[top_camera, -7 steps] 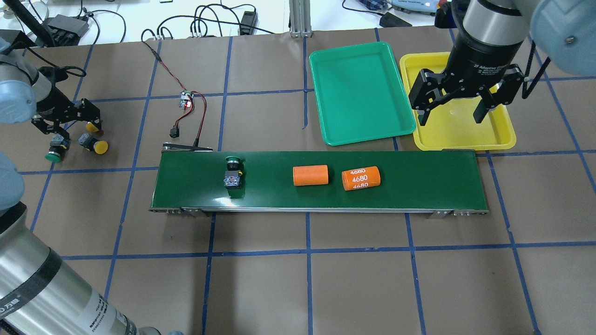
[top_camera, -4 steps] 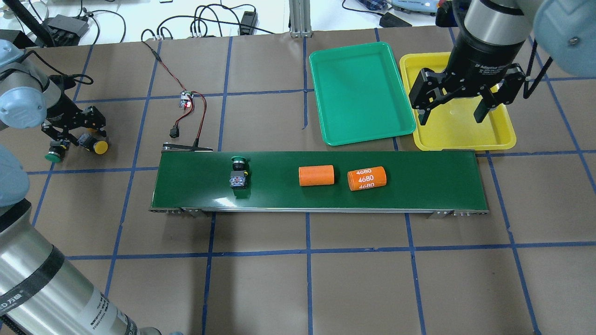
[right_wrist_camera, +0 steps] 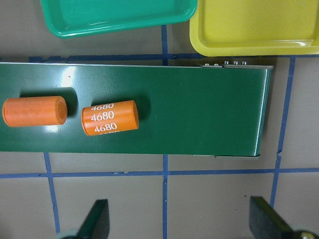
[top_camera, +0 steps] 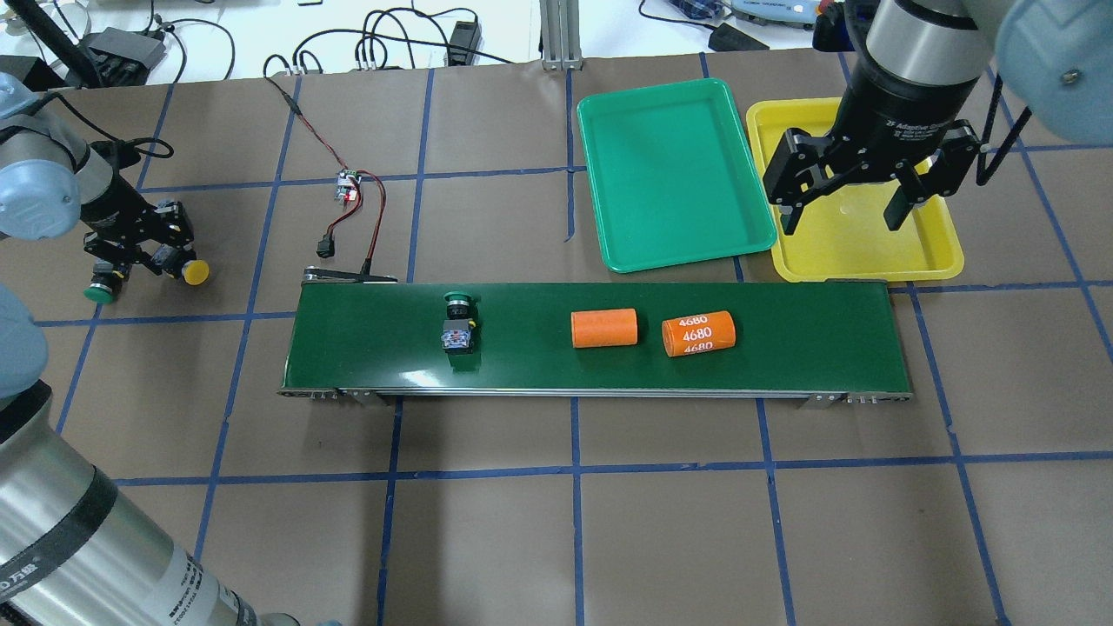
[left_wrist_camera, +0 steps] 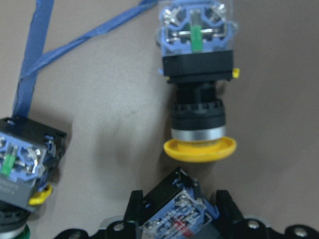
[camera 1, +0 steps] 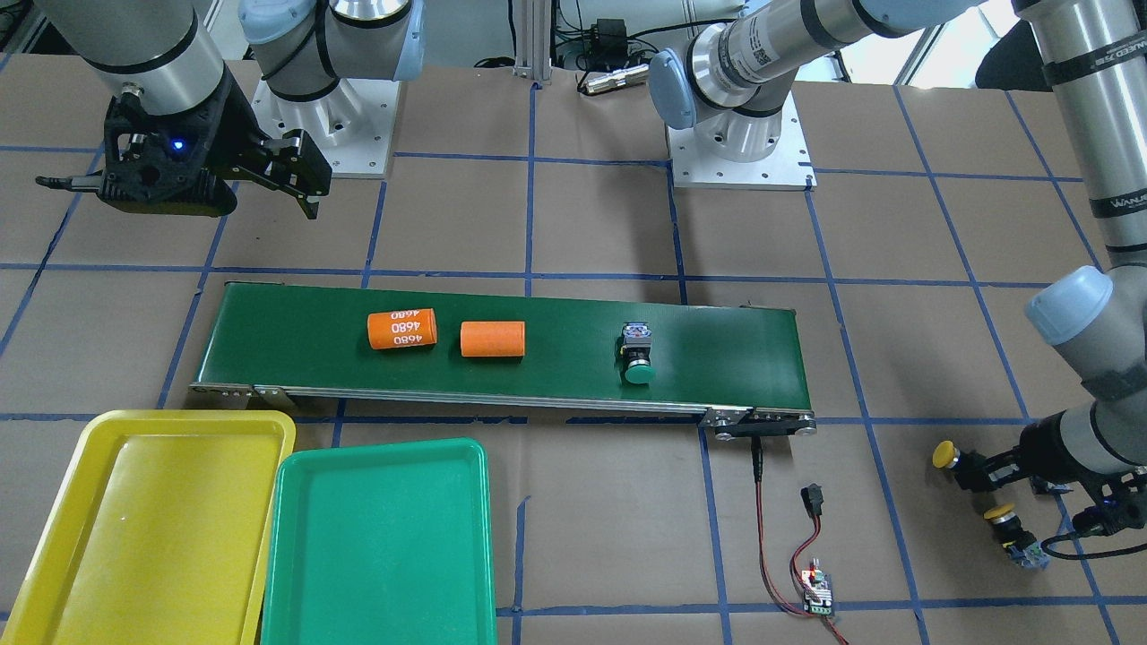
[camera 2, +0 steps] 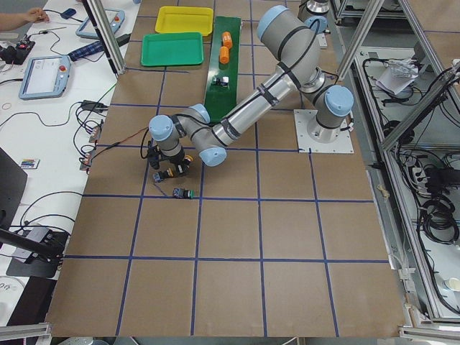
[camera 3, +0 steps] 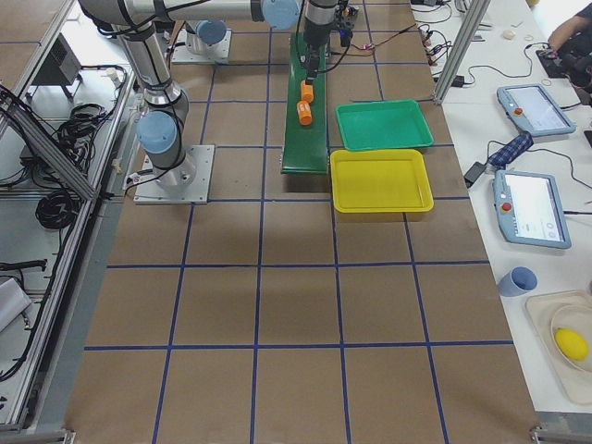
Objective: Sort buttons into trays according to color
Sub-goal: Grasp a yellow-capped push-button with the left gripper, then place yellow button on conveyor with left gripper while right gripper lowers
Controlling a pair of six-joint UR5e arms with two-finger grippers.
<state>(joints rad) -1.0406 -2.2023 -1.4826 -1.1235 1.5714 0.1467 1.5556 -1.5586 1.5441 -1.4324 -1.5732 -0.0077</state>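
My left gripper (top_camera: 156, 258) is shut on the contact block of a yellow button (camera 1: 943, 454) at the table's far left, and the cap (top_camera: 195, 271) sticks out sideways. In the left wrist view the held block (left_wrist_camera: 179, 211) sits between the fingers. A second yellow button (left_wrist_camera: 198, 99) lies just beyond on the paper. A green button (top_camera: 103, 287) lies beside them. Another green button (top_camera: 458, 323) rides on the belt. My right gripper (top_camera: 842, 217) hangs open and empty high over the belt. The green tray (top_camera: 669, 174) lies beside the yellow tray.
Two orange cylinders, one plain (top_camera: 604, 329) and one marked 4680 (top_camera: 698, 335), lie on the dark-green conveyor belt (top_camera: 809, 339). A small circuit board with red and black wires (top_camera: 349, 187) lies behind the belt's left end.
My left gripper has shut on the yellow button, shifting it slightly. The belt has carried the green button and both cylinders to the right. The right arm has held still.
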